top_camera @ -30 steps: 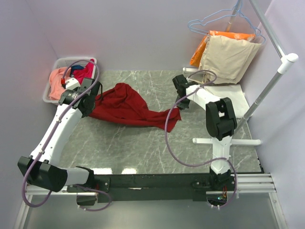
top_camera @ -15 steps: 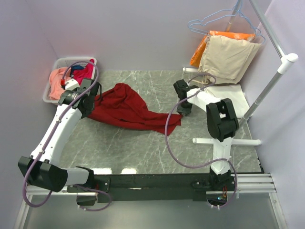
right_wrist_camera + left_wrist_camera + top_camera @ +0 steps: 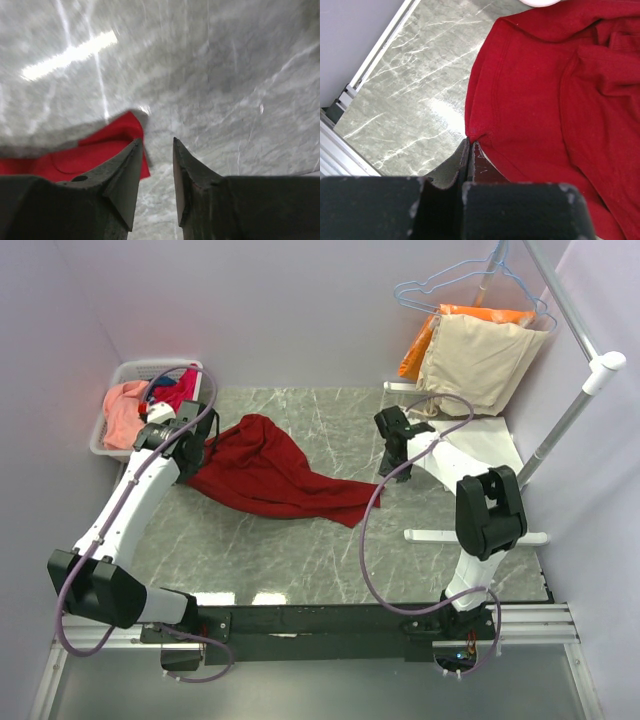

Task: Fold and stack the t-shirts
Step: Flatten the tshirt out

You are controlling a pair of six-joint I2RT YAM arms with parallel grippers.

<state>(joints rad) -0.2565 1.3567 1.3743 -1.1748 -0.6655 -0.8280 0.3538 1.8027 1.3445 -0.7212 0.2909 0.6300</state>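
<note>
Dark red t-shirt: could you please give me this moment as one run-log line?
dark red t-shirt: unfolded on table | left jaws: shut on its edge | right jaws: open, empty, near its other end

A white basket (image 3: pixel 128 367) sits at the marble table's (image 3: pixel 300 550) far left corner. A beige garment (image 3: pixel 478 362) and an orange garment (image 3: pixel 418 352) hang from a rack (image 3: pixel 570 410) on the right.

Robot test cell staged as a laundry corner: plain lilac walls (image 3: pixel 300 310) enclose a marble-print surface (image 3: pixel 300 550); aluminium mounting rail (image 3: pixel 530 625), clothes rack (image 3: pixel 565 422), laundry basket (image 3: pixel 97 443).
</note>
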